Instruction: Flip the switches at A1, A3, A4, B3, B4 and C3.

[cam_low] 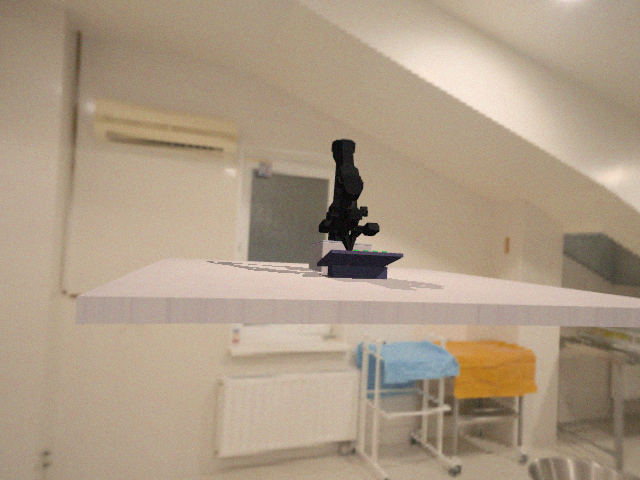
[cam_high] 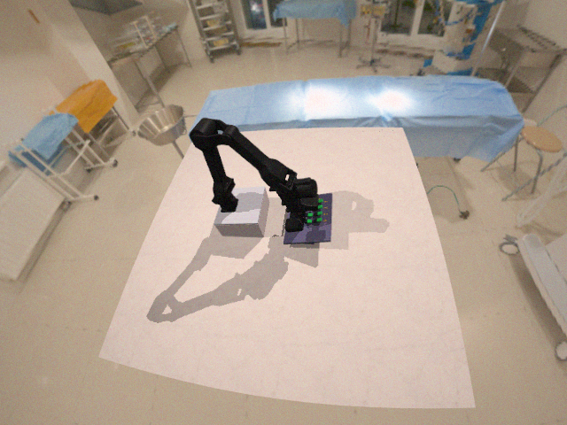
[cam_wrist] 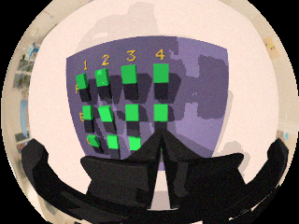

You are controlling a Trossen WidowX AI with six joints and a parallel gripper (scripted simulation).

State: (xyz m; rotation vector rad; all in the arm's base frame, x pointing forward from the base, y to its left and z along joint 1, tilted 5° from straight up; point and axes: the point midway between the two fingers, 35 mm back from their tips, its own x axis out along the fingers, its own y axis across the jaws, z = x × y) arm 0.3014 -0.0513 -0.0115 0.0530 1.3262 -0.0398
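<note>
The purple switch panel carries rows A to C and columns 1 to 4. In the wrist view the green parts of the switches, such as A1, A3, A4, B3, B4 and C3, show at the far side with black parts toward the arm. Which ends are raised is hard to tell. My gripper is shut and empty. Its tips are low at the panel, just arm-side of B4, covering most of C4. Contact cannot be told.
A grey block stands under the arm's base, behind the panel. The pale table lies around them. A blue-draped table stands beyond its far edge. The arm's shadow falls across part of the panel.
</note>
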